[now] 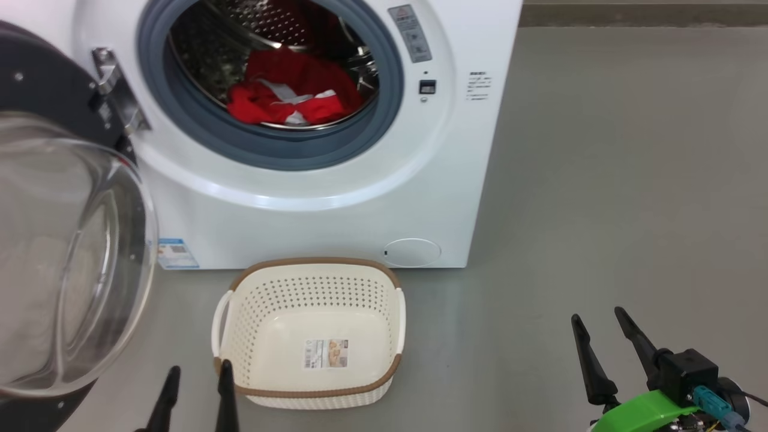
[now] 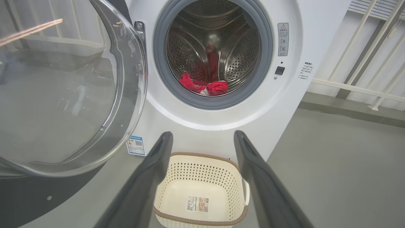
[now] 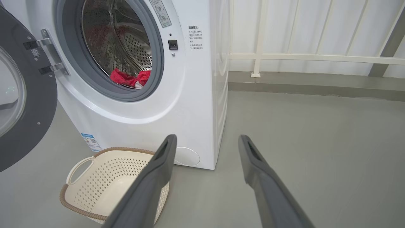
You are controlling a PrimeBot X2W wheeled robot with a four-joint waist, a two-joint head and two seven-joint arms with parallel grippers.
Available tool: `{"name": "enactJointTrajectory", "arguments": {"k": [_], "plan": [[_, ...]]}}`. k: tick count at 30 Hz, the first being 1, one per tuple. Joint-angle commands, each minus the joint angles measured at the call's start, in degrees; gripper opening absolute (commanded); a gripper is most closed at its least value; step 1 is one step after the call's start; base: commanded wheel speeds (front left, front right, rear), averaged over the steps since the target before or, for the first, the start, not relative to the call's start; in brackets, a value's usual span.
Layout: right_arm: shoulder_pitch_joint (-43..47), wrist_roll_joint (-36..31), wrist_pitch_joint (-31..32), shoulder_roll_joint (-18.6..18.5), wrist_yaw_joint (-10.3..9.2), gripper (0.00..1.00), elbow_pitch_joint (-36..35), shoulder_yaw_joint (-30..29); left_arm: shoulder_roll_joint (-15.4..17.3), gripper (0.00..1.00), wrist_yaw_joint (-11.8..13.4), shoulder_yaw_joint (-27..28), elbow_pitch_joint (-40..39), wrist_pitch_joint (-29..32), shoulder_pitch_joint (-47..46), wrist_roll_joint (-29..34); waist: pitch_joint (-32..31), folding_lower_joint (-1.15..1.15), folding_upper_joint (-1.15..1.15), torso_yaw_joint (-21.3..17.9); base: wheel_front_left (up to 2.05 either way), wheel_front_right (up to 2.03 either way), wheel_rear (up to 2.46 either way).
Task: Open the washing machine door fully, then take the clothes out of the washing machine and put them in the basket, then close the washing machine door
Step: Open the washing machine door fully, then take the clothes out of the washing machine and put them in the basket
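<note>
1. Reaching into the washing machine for the clothes, heaped red just inside the gasket, is my step, I judge; the washing machine door hangs wide at left
2. My left gripper and right gripper both gape, holding nothing; I should pinch a thick fold, clear of the rubber
3. The basket sits just before the machine on smooth grey floor; pale railing beyond

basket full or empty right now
Empty: the basket shows a bare floor and its paper label; the clothes lie inside the washing machine.
</note>
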Motion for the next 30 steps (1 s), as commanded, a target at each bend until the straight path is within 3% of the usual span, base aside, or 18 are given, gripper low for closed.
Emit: {"name": "enactJointTrajectory", "arguments": {"k": [1, 12, 30], "plan": [[-0.05, 0.34, -0.59, -0.61, 0.28, 1.00, -1.71, 1.40, 0.44, 1.00, -0.63, 0.92, -1.18, 0.42, -2.08, 0.99, -0.78, 0.00, 0.00, -2.03, 0.00, 0.00, 0.00], [2.20, 0.14, -0.01, -0.61, 0.28, 1.00, -3.91, 0.93, 0.81, 1.00, -1.79, -2.58, 0.28, 1.56, -2.86, 2.17, -1.93, 0.00, 0.00, -5.06, 0.00, 0.00, 0.00], [3.30, 0.53, 0.69, -0.61, 0.28, 1.00, -5.39, 1.15, 1.81, 1.00, -1.95, -3.31, 1.56, 1.85, -3.20, 1.91, -2.50, 0.00, 0.00, -5.00, 0.00, 0.00, 0.00]]}}
